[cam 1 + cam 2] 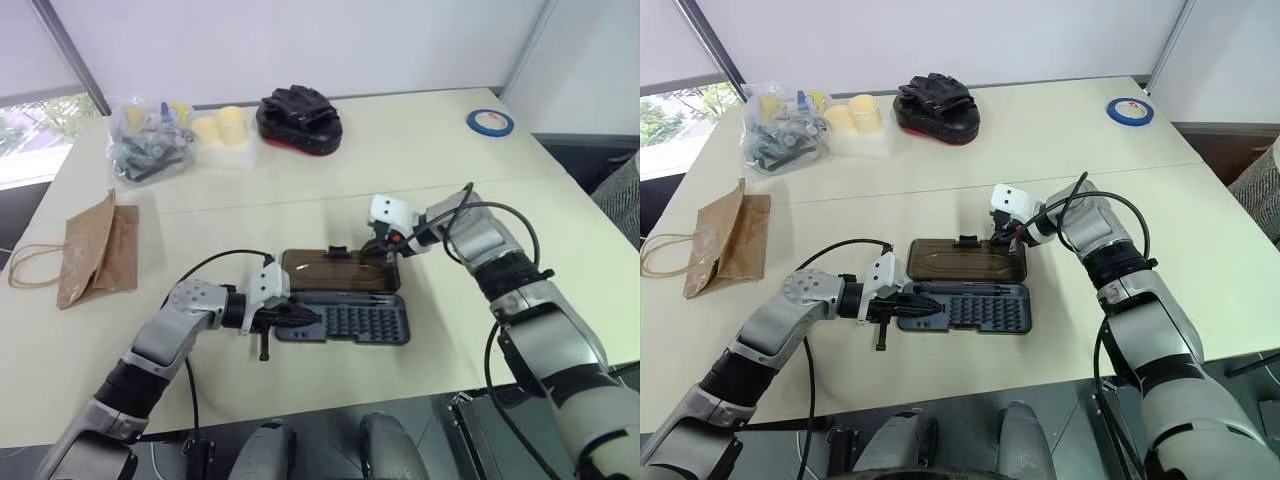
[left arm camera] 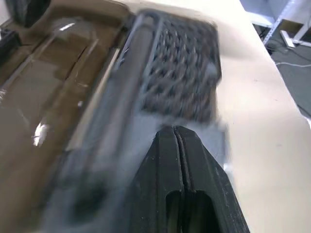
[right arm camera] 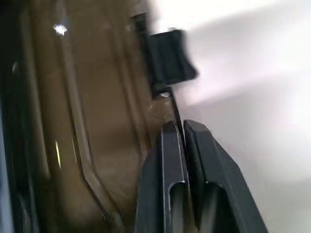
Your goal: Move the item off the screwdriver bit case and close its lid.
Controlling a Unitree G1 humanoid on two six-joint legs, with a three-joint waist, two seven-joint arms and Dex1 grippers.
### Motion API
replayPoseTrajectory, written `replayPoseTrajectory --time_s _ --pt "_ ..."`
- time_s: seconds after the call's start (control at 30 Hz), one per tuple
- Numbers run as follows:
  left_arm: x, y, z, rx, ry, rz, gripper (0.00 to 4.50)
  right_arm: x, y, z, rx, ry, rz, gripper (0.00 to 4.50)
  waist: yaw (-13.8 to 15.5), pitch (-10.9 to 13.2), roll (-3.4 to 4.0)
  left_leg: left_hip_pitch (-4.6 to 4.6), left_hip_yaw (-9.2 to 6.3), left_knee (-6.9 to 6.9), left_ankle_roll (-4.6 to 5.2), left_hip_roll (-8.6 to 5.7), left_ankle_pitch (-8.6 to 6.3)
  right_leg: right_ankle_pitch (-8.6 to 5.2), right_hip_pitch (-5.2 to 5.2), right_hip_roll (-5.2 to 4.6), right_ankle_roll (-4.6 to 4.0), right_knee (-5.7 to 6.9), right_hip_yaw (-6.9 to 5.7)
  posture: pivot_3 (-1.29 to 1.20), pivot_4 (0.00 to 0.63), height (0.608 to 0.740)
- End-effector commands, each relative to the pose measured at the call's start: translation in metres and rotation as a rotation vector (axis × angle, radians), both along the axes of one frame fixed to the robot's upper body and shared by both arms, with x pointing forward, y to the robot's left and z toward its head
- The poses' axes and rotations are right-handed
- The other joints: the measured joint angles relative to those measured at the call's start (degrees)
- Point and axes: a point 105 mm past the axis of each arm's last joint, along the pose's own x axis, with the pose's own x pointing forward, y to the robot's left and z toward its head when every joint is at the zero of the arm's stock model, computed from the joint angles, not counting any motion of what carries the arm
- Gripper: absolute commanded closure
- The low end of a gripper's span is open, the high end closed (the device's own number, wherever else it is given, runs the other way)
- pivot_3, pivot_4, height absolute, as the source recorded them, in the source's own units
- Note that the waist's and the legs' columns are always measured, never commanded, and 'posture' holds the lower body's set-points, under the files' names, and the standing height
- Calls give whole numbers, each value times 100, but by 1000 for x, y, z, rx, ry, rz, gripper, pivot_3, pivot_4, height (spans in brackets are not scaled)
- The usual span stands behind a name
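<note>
With your right gripper pinched on the lid edge and left gripper only resting, shut and empty, on the screwdriver bit case, a thin grip may slip mid-swing.

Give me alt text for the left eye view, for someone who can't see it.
An open screwdriver bit case lies on a pale table, its smoky brown lid laid flat. The right gripper is shut on the lid's far edge and the shut left gripper rests on the base. A brown paper bag lies far left.
</note>
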Motion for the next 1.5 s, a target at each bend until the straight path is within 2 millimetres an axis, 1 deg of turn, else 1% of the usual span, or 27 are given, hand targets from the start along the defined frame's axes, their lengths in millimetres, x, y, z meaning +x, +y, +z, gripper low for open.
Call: replayPoseTrajectory --time_s 0.03,0.23,0.33,0.53,0.7,0.87,0.97,1.03,1.2,1.27,1.37,1.43,1.5 --pt "1 3 -2 8 3 19 4500 -7 -3 -23 -32 72 -13 4476 0 -1 0 1 -1 0 0 0 0 0 1 0 0 0 -1 0 150 740" --pt "4 2 1 -3 -8 38 4500 -9 -4 -26 -59 64 14 4476 3 -1 0 1 -1 1 0 0 0 0 1 0 0 1 -1 0 150 740" --pt "8 2 4 -24 -15 65 4500 -9 -3 -24 -110 -12 68 4476 6 -1 0 1 -2 1 0 0 0 0 1 0 0 1 -1 0 150 740" --pt "25 4 22 -134 3 197 4500 -7 0 -3 -163 -193 140 4476 7 -1 0 -1 -1 2 0 0 0 0 -1 0 0 1 0 0 150 740" --pt "38 9 39 -214 -2 296 4500 -14 0 10 -204 -333 181 4476 26 0 0 -7 -2 4 0 -1 0 0 -6 -1 0 0 -1 0 150 740" --pt "53 20 61 -330 14 414 4500 -25 1 16 -235 -432 208 4476 25 2 -1 -11 -1 4 0 -1 0 0 -8 -2 0 0 0 0 150 740" --pt "68 35 73 -402 24 522 4500 -28 3 21 -269 -521 228 4476 25 2 -2 -11 -2 3 0 -1 0 0 -10 -1 0 0 -1 0 150 740" --pt "75 45 76 -428 29 581 4500 -29 5 26 -288 -579 247 4476 18 3 -2 -10 0 3 -1 -1 0 0 -10 -1 0 0 0 0 150 740" --pt "100 76 79 -476 17 756 4500 -29 8 38 -333 -711 268 4476 19 3 -3 -10 1 3 -3 -1 1 0 -11 -1 0 0 0 0 150 740" --pt "107 83 77 -473 15 793 4500 -29 9 41 -341 -740 273 4476 42 4 -4 -11 0 5 -5 -2 3 0 -10 -2 0 0 -1 0 150 740" --pt "115 84 70 -426 1 804 4500 -31 12 43 -345 -769 285 4476 50 5 -5 -13 0 7 -6 -5 3 0 -9 -3 0 -2 -1 0 150 740" --pt "119 80 60 -389 1 788 4500 -33 13 44 -341 -775 290 4476 42 5 -6 -13 1 7 -6 -6 4 0 -9 -3 0 -2 -2 0 150 740" --pt "118 71 49 -341 9 743 4500 -35 14 45 -338 -781 291 4476 30 5 -6 -13 4 6 -6 -6 3 0 -9 -3 0 -2 -2 0 150 740"
